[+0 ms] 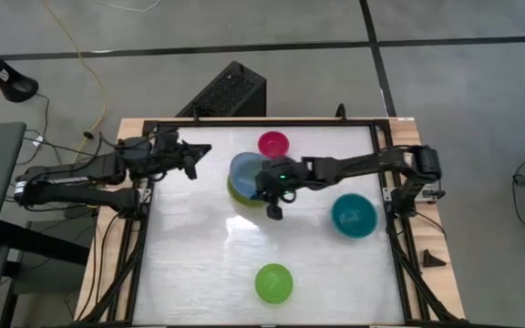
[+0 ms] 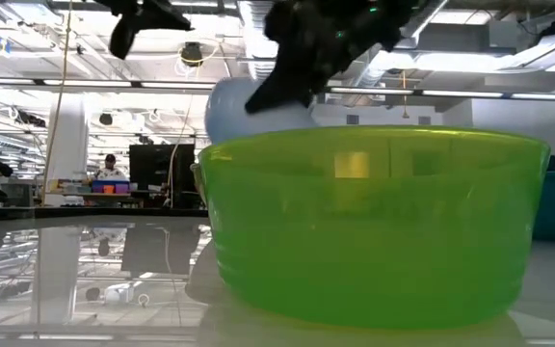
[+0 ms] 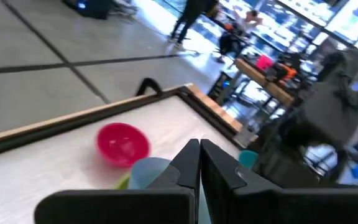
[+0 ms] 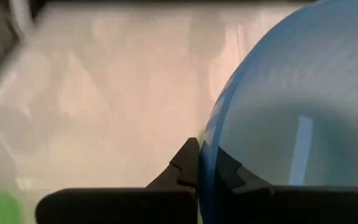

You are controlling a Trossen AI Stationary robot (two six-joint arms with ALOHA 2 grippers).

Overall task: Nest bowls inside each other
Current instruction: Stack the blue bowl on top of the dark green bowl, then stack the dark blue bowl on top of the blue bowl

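The right gripper's [image 4: 198, 163] jaws are pinched shut on the rim of the light blue bowl [image 1: 244, 168], one finger inside the wall and one outside, as the right wrist view shows. The left gripper's [image 1: 200, 150] jaws are closed on nothing; it hangs above the table's left side, near the far edge, pointing toward the bowls.

The light blue bowl sits in or just over the olive-yellow bowl [image 1: 237, 193], whose rim peeks out along the near-left side beneath it. From the high view I cannot tell whether the blue bowl has fully settled or hangs tilted in the grip; the low view shows it raised behind the green one, which suggests it is not yet seated.

By my reading, 1 of 4 nestings is in hand and not yet released. The other 3 bowls stand alone. The teal bowl [image 1: 353, 216] is to the right of the pair, near the right arm's base. The bright green bowl [image 1: 273, 283] is well apart, near the table's front edge, and fills the low view. The magenta-pink bowl [image 1: 273, 144] is just beyond the blue one, toward the far edge of the table [image 1: 199, 264].

Going by size, what is left is to let go of the blue bowl, then add teal, bright green and pink in that order.
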